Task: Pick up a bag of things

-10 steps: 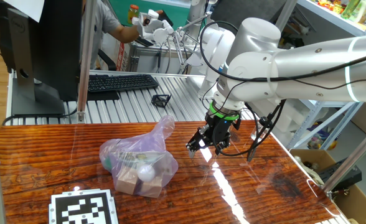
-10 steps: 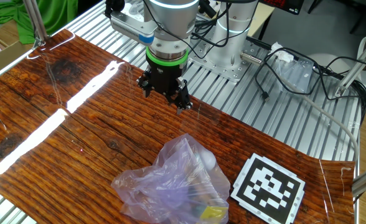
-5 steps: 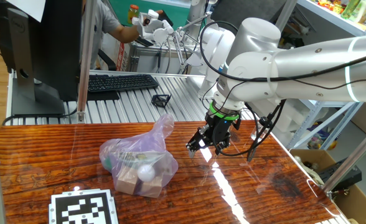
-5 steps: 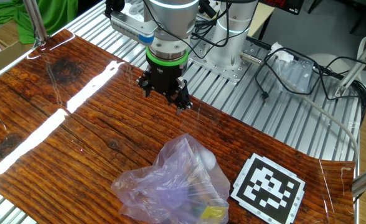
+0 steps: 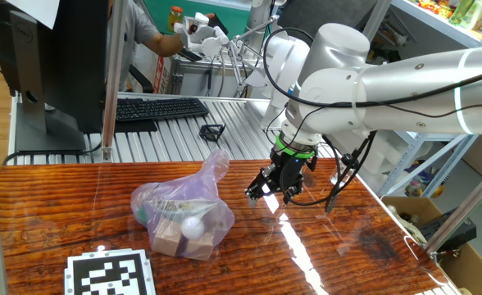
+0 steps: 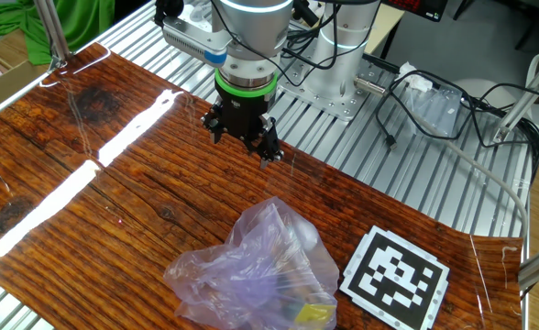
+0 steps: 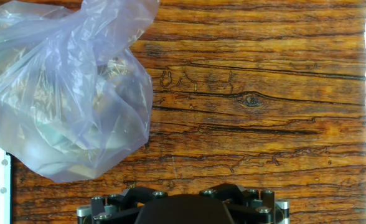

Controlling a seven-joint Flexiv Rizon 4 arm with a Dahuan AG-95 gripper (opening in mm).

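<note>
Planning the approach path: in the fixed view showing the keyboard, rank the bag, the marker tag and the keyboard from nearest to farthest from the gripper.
1. Bag: beside the open gripper, to its left on the wood table.
2. Marker tag: in front of the bag, at the table's front left edge.
3. Keyboard: far back left, on the metal bench behind the table.

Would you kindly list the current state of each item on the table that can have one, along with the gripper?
bag: lying on the wooden table, not gripped, its neck bunched and sticking up
white ball: inside the bag
wooden blocks: inside the bag
gripper: open, empty, above the table beside the bag
marker card: flat beside the bag
</note>
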